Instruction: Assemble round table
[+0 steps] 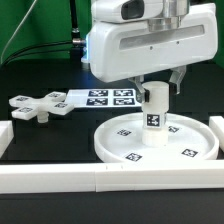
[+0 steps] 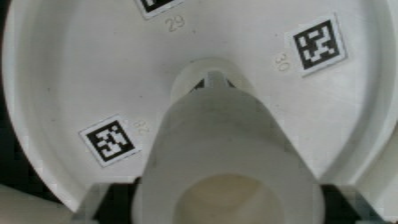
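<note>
The large round rimmed disc (image 1: 185, 150) lies flat on the black table, tags up. The short thick cylinder post (image 1: 153, 108) stands upright at its centre. My gripper (image 1: 155, 88) comes straight down over the post, its jaws on either side of the post's top. In the wrist view the post (image 2: 222, 130) fills the middle, and the dark pads (image 2: 118, 197) press against its two sides above the disc (image 2: 107, 60). The cross-shaped piece (image 1: 38, 106) stands on its short stem on the table at the exterior view's left, away from the gripper.
The marker board (image 1: 105, 97) lies behind the disc, between it and the cross-shaped piece. A long white border rail (image 1: 100, 181) runs along the front edge. A shorter rail (image 1: 4, 134) sits at the exterior view's left.
</note>
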You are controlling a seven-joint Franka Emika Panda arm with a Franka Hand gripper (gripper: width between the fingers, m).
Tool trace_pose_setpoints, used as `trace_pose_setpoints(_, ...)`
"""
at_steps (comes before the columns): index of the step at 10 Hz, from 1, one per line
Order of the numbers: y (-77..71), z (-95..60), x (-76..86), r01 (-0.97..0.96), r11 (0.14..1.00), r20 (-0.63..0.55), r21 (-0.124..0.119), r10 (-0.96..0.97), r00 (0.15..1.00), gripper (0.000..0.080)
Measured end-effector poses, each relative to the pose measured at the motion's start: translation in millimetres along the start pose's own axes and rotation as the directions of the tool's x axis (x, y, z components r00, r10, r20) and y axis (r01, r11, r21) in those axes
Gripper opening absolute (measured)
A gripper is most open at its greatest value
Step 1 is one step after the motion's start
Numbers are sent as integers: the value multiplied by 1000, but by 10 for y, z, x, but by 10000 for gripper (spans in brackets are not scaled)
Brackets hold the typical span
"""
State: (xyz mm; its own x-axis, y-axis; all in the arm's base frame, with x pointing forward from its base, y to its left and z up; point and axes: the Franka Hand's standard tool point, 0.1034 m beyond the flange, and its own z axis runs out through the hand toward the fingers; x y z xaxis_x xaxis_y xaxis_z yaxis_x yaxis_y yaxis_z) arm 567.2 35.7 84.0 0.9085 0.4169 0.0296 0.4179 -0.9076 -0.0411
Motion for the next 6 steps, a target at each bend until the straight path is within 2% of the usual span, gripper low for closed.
trace_pose_setpoints(3,-5,0,1,-50,999,-2,4,50,999,404)
trace_pose_setpoints(5,5,-3,-9,-323,946,-4,28,323,946,404)
trace_pose_setpoints(6,12,-2,-13,-384,923,-2,33,384,923,406)
